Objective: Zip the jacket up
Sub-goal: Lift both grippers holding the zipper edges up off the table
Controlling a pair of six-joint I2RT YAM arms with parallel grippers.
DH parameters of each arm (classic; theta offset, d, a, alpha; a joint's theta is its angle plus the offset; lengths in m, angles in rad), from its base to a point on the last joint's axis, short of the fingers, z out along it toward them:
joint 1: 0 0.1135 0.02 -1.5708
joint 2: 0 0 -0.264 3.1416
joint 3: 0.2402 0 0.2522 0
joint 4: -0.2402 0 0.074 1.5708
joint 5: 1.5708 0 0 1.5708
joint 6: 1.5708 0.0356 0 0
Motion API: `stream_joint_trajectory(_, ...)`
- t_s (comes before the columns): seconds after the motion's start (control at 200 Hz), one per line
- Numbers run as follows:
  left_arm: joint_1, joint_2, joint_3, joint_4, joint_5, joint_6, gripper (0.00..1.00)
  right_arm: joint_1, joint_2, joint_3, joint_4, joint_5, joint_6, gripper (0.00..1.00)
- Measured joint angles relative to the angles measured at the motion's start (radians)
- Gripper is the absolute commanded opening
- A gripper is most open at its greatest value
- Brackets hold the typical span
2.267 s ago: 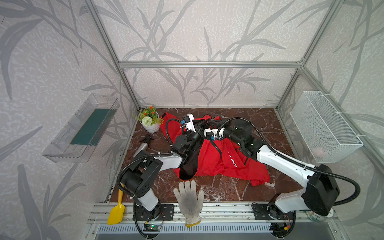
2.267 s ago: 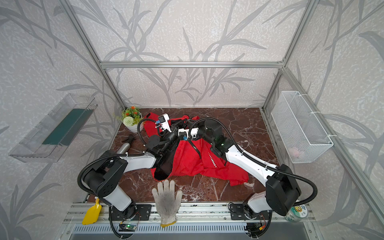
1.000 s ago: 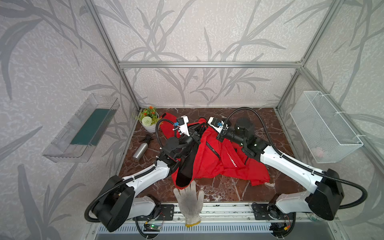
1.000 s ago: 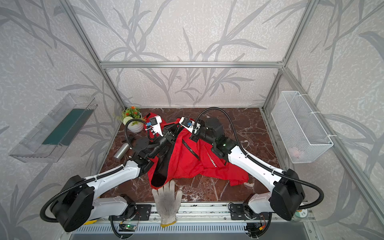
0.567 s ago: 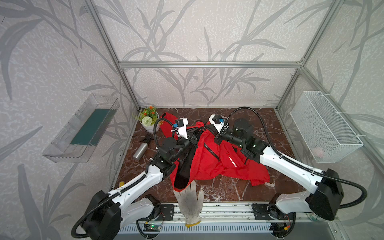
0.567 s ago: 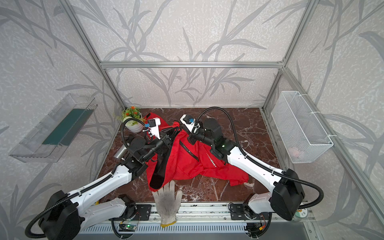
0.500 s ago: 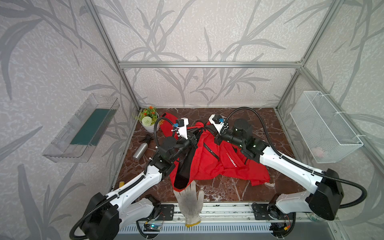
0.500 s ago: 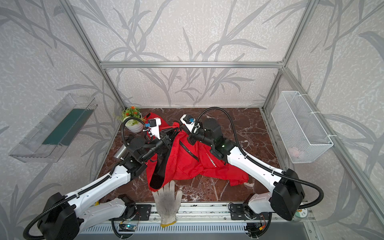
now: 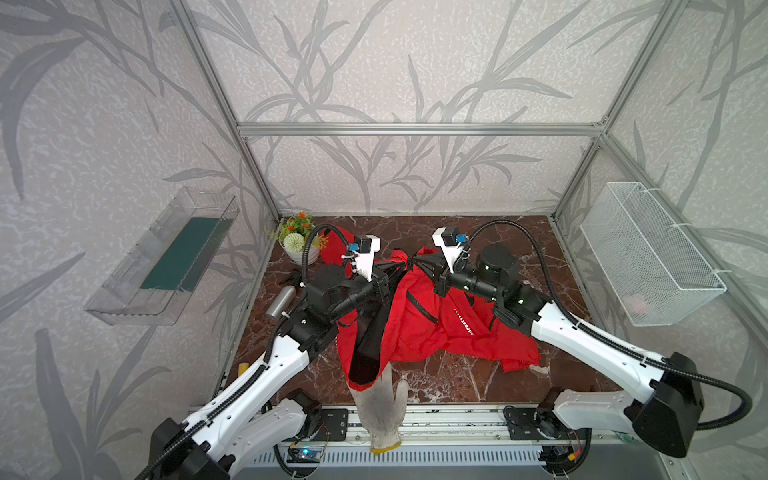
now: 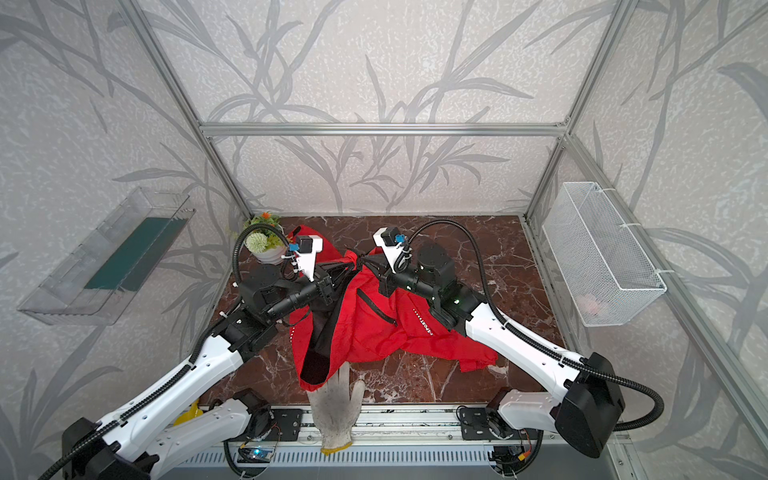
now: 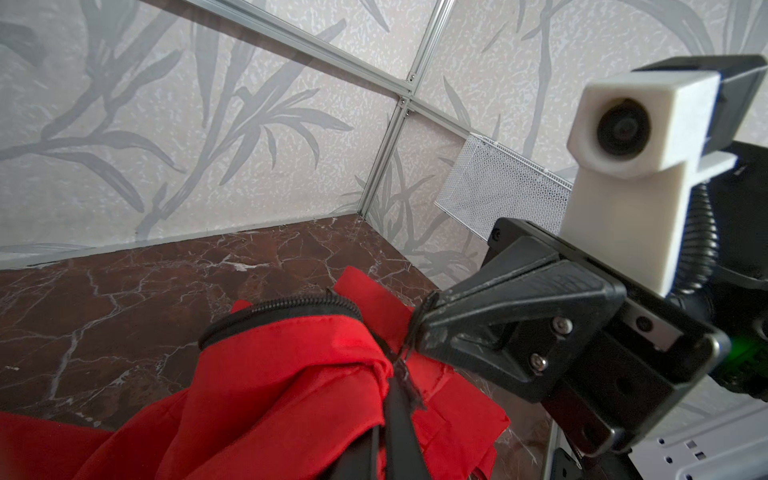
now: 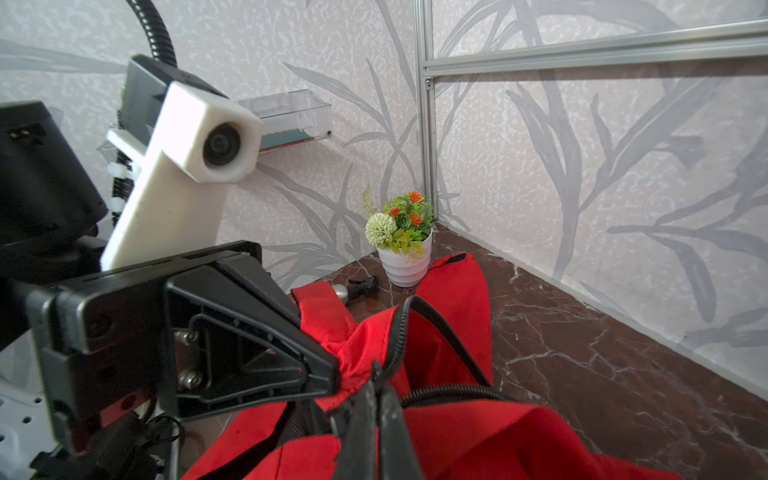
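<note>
The jacket [image 9: 415,332] lies mid-way across the table [image 9: 557,257], far end lifted, near hem over a white glove [image 9: 380,411]. The left jaws and right jaws each clamp its fabric beside the zipper [image 11: 291,302]. The front is unzipped; the next move likely means mating the zipper's two ends

Only legible text: white lettering [image 9: 462,321] on sleeve of red jacket [image 9: 415,336], reads "SPORT", row of small white dots running on from it. Runs lengthwise along sleeve. Same lettering [image 10: 422,320] shows in both top views. Any character just ahead of "SPORT" too small to tell. Second line of white marks [image 10: 292,331] on jacket's left edge: too small to read.
</note>
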Motion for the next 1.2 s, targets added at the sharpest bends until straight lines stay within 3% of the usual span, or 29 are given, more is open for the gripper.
stream_joint_trajectory(0.375,0.021,-0.05,0.021,-0.055,0.061,-0.005,0.0,-0.003,-0.021,-0.067,0.138,-0.044,0.104,0.0)
stream_joint_trajectory(0.78,0.041,-0.062,0.0,-0.092,0.048,-0.032,0.0,0.02,0.038,-0.061,0.167,-0.039,0.063,0.0)
stream_joint_trajectory(1.2,0.043,-0.012,0.011,-0.111,0.06,-0.021,0.0,0.05,0.038,-0.125,0.214,0.067,0.057,0.0)
